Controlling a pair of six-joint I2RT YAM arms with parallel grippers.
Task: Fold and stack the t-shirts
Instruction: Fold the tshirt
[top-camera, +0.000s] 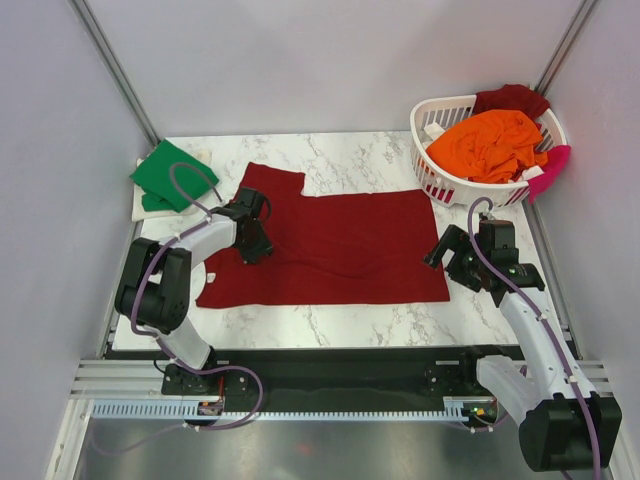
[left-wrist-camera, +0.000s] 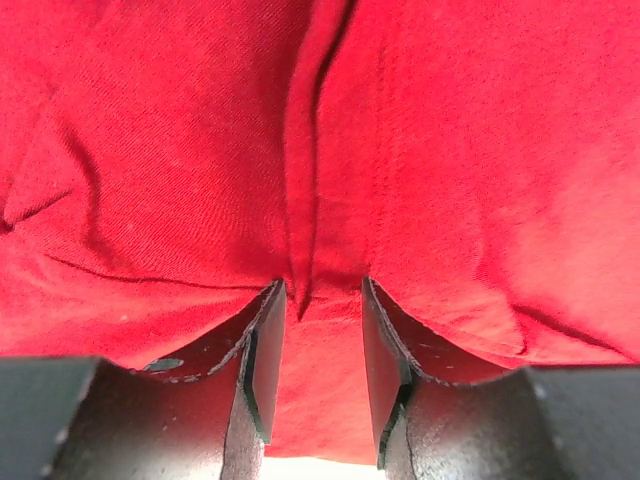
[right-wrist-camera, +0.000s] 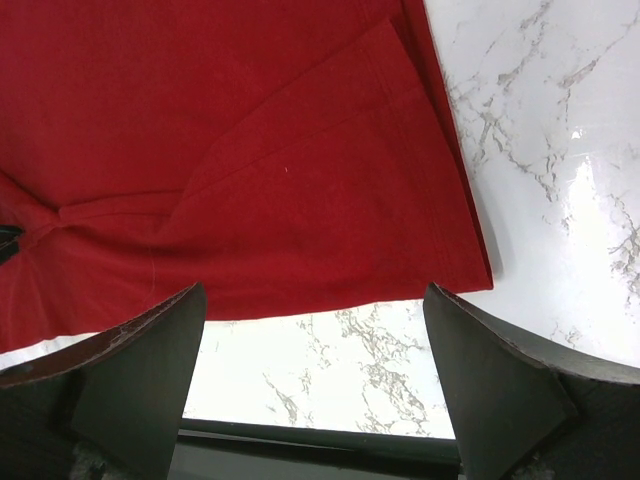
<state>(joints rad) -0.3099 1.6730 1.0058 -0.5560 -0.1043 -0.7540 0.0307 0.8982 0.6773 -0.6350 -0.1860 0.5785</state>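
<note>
A large dark red t-shirt (top-camera: 340, 245) lies flat across the marble table, one sleeve toward the back. My left gripper (top-camera: 254, 243) is down on its left part. In the left wrist view the jaws (left-wrist-camera: 322, 300) stand narrowly apart with the red cloth (left-wrist-camera: 450, 150) bunched between them and a ridge rising from the tips. My right gripper (top-camera: 438, 252) is open and empty just past the shirt's right edge. In the right wrist view it (right-wrist-camera: 315, 330) hangs over bare marble by the shirt's corner (right-wrist-camera: 250, 150). A folded green t-shirt (top-camera: 170, 175) lies back left.
A white slotted basket (top-camera: 432, 178) at the back right holds an orange shirt (top-camera: 490, 145), a dark red one (top-camera: 512, 98) and a pink one (top-camera: 553, 165) hanging over its rim. A white sheet (top-camera: 145, 208) lies under the green shirt. Grey walls close in on three sides.
</note>
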